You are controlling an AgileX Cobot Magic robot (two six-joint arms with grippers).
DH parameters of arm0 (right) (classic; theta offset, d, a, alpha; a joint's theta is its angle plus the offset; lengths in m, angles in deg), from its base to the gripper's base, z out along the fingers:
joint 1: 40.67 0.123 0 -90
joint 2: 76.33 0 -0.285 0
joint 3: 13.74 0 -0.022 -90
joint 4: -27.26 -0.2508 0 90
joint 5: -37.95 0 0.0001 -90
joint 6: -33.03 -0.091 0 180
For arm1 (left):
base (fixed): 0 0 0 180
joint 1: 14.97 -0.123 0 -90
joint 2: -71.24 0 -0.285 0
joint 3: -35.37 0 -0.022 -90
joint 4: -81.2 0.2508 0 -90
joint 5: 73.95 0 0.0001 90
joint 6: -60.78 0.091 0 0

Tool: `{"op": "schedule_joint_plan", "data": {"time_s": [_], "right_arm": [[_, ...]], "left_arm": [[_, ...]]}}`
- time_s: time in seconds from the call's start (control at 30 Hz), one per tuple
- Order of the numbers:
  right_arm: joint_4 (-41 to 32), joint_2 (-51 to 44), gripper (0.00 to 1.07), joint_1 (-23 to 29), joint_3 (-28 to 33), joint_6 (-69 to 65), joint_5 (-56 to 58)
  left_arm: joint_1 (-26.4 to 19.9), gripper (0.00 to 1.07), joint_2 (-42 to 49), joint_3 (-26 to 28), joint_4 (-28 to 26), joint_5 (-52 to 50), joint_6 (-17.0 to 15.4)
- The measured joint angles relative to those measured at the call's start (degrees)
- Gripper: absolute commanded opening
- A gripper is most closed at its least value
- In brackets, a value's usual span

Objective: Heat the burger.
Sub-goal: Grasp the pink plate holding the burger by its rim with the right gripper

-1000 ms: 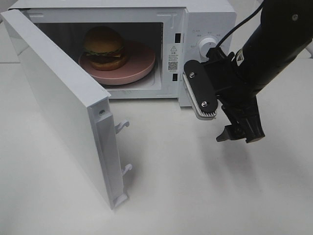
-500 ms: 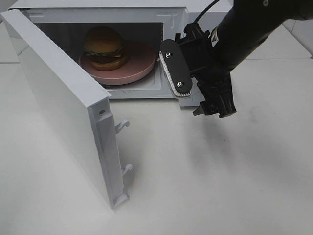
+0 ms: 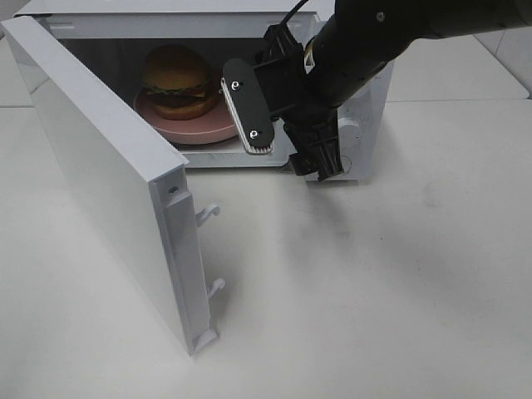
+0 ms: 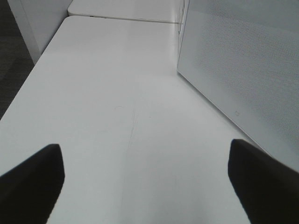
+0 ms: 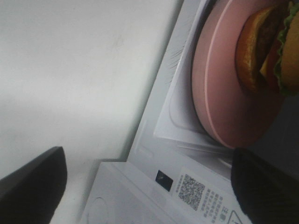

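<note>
The right jaws are standing wide apart, holding nothing, and hovering at the right edge of the microwave's (image 3: 371, 106) open cavity. Just inside, the burger (image 3: 176, 79) is sitting on the pink plate (image 3: 213, 127). The door (image 3: 108, 183) is hanging open on the left. The left jaws are spreading wide over the tabletop (image 4: 117, 93), beside what is probably that door's mesh panel.

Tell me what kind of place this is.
Probably a robotics lab bench set up as a mock kitchen: a microwave holding a burger on a pink plate, a plain white table, and a black robot arm working at it.
</note>
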Motion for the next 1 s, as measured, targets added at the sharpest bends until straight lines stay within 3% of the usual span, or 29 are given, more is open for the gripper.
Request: {"op": "schedule_joint_plan", "data": {"time_s": [1.0], "right_arm": [[-0.3,18.1,0.88,1.1,-18.6,-5.4,-2.2]], "left_arm": [[0.0,0.87,0.0,0.0,0.0,0.0,0.0]]}}
